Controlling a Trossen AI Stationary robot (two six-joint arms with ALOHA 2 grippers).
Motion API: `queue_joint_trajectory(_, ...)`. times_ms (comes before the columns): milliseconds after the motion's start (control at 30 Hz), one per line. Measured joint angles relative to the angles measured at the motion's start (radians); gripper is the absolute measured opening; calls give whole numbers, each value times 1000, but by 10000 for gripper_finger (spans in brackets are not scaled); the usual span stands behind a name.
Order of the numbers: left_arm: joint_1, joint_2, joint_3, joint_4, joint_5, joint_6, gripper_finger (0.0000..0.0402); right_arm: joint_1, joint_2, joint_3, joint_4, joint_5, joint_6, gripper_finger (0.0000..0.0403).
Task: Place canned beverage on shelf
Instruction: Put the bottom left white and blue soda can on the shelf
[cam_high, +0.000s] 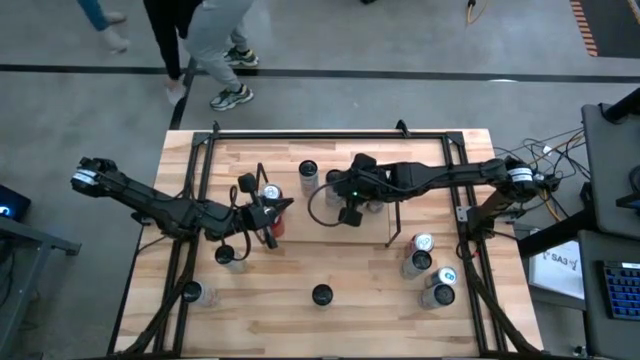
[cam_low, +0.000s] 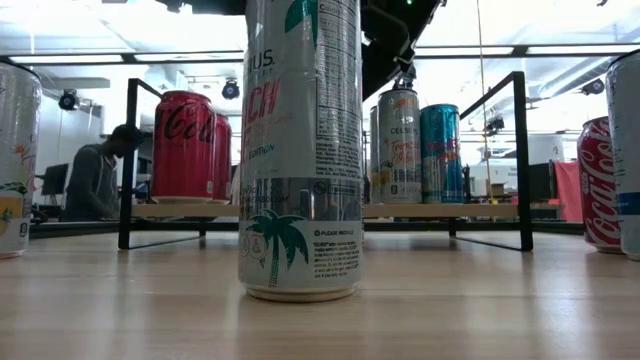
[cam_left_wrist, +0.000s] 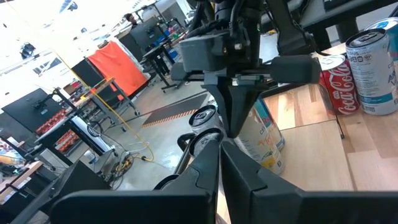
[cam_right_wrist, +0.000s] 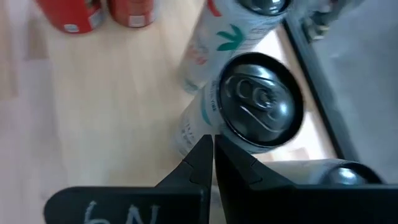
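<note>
Over the wooden table (cam_high: 330, 270), both the left gripper (cam_high: 283, 208) and right gripper (cam_high: 349, 214) are clenched empty.

Both arms are dark, nearly black, built of slim tube links joined by bulkier rounded housings. The left arm (cam_high: 150, 205) carries a pale silver band with a label near its shoulder end, at the table's (cam_high: 330, 320) left edge; the right arm (cam_high: 450, 175) bears a matching silver band near the table's right edge. Black cables loop loosely beside each wrist above the table. The left gripper (cam_left_wrist: 219, 163) has two flat, angular matte-black fingers tapering to thin tips. The right gripper (cam_right_wrist: 212, 158) shows the same wedge-shaped black fingers, and its body carries white handwritten marks. A small green light glows on the right wrist housing.
</note>
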Motion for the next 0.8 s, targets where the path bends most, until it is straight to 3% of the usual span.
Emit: queue_joint_trajectory(800, 0, 0, 0, -1, 0, 0, 0, -1, 24, 45, 47, 29, -16, 9)
